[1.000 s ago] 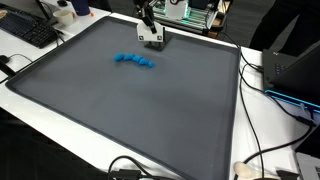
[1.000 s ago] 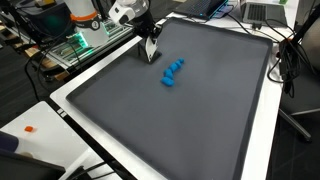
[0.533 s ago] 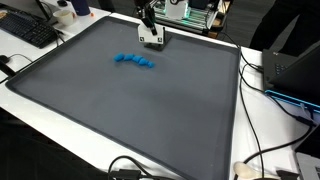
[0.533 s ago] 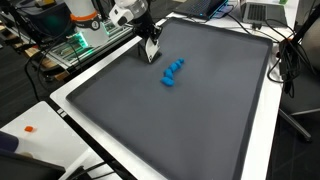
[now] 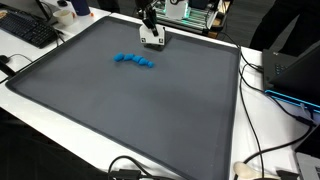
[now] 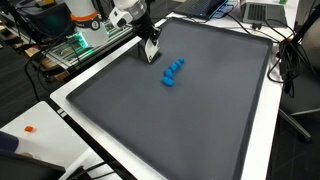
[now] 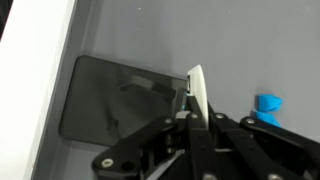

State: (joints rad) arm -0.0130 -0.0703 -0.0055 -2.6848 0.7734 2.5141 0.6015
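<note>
Hardly anything has moved over the last second: the gripper (image 5: 151, 40) seems to have sunk very slightly in an exterior view, while the blue lumpy piece (image 5: 134, 60) lies exactly where it lay before. That piece, a short chain of small rounded blue lumps, rests flat on the dark grey mat (image 5: 140, 115) towards its far edge, and both exterior views show it close to the gripper but apart from it (image 6: 173, 72). In the wrist view only one end of the piece (image 7: 268, 105) is seen, off to the side of the fingertips and clear of them. The gripper (image 7: 198, 92) hangs low over the mat, with a flat black plate lying on the surface; its jaws appear drawn together on a thin, flat white tool, the black linkages converging on it. In the exterior view nearer the arm the gripper (image 6: 152, 52) stands between the piece and the mat's border. The mat covers most of a white table (image 6: 75, 110), on which a small orange item (image 6: 30, 128) sits outside the border. A keyboard (image 5: 30, 30) and loose cables (image 5: 262, 85) occupy the table's margins. Judged from this pose, the main hazard is contact: fingertips this low could drag on the mat if lowered further. A sideways sweep could nudge the light, rounded piece, sliding or rolling it out of place.
</note>
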